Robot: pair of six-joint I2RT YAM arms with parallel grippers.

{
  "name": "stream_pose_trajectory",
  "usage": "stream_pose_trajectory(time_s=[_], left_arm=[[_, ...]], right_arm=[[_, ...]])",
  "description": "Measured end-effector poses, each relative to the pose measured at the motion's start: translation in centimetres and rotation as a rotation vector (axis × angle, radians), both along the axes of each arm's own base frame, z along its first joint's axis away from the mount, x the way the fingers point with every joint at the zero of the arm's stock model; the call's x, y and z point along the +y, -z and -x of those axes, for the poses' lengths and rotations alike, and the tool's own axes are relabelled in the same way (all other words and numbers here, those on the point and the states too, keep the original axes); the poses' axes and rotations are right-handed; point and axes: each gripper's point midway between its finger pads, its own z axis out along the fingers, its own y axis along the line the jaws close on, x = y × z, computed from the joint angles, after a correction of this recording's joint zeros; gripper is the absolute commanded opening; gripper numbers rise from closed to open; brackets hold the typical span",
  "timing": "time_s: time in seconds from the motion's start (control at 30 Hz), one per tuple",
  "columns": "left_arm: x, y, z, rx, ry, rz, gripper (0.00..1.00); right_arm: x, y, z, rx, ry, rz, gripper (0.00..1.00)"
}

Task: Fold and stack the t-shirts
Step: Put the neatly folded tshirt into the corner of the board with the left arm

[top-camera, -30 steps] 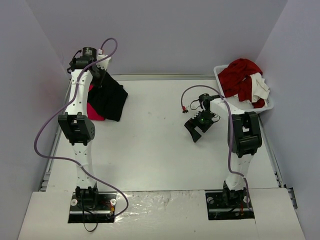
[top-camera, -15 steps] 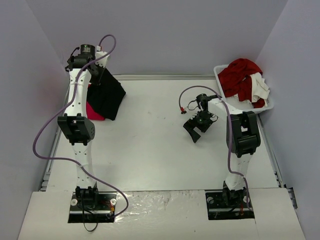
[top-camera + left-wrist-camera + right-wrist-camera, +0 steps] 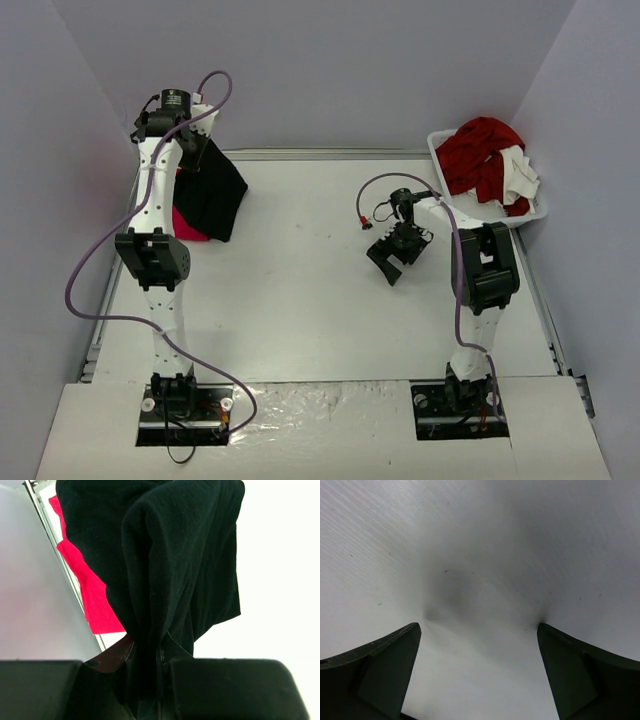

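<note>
At the far left the left claw (image 3: 199, 160) is closed to a narrow slit and pinches a bunched fold of the black shirt (image 3: 216, 196). In the left wrist view the cloth runs straight out from between the jaws of the left claw (image 3: 160, 666), and the black shirt (image 3: 165, 555) hangs away from it in long vertical folds. Its lower part spreads toward the table (image 3: 300, 300); whether it rests there cannot be told. The pink shirt (image 3: 186, 226) lies on the table at the left edge, partly covered by the black one and apart from the claw; from the wrist only a strip of pink shirt (image 3: 95, 605) shows beside the black cloth. Farther right, well apart from both shirts, the right claw (image 3: 396, 260) hangs over bare table with its jaws spread wide. The right wrist view shows the right claw (image 3: 477, 628) holding nothing, with only the white table (image 3: 470, 555) between its fingers. At the far right corner a basket (image 3: 437, 150) holds red cloth (image 3: 482, 145) and white cloth (image 3: 516, 172).
</note>
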Motion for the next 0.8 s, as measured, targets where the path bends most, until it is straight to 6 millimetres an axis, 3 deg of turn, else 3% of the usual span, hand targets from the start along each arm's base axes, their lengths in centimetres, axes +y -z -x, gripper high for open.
stream_pose_trajectory(time_s=[0.8], left_arm=[[0.7, -3.4, 1.2, -0.057, -0.002, -0.044, 0.02]], right_arm=[[-1.0, 0.5, -0.3, -0.02, -0.009, 0.116, 1.0]])
